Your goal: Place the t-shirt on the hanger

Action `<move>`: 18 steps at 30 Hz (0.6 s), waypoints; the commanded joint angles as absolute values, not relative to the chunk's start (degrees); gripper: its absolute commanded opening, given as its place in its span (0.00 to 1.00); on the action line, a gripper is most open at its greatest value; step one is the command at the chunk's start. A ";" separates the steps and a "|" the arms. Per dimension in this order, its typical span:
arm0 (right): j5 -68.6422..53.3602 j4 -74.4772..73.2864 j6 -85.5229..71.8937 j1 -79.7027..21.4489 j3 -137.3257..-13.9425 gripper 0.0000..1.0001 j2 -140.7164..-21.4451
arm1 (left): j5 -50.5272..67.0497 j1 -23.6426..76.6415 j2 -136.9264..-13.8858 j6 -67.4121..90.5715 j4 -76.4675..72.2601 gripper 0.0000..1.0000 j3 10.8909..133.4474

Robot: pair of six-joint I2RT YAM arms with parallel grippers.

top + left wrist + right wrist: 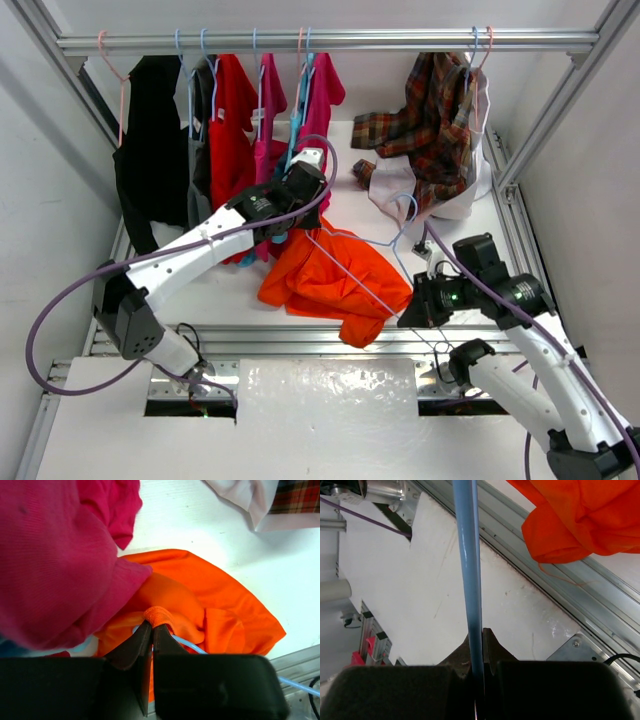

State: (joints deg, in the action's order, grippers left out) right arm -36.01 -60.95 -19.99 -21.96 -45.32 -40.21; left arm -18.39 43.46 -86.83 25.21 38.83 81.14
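Right gripper [479,636] sat clenched on the hanger's [469,570] pale blue bar at the near table edge. T-shirt [330,278] lay bunched just beyond, with the hanger wire crossing it. Farther back, left gripper [152,625] pinched a fold of the orange cloth, pressed against the hanging magenta shirt [55,565].

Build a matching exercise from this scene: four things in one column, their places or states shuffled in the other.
Things
1. left gripper
2. right gripper
3. plaid shirt
4. black garment

Places or states
A. hanging at the left end of the rail
B. shut on the pale blue hanger
C. shut on the orange t-shirt
D. hanging near the rail's right end

Pairs: 1-C, 2-B, 3-D, 4-A
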 commanded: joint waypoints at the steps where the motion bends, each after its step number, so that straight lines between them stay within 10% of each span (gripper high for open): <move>1: -36.99 -60.64 -18.90 -22.15 -45.80 0.00 -38.41 | -21.26 43.42 -84.81 23.91 38.41 0.00 81.91; 18: -38.15 -63.64 -18.11 -22.24 -49.22 0.00 -37.09 | -21.18 43.24 -86.48 23.91 38.23 0.00 82.53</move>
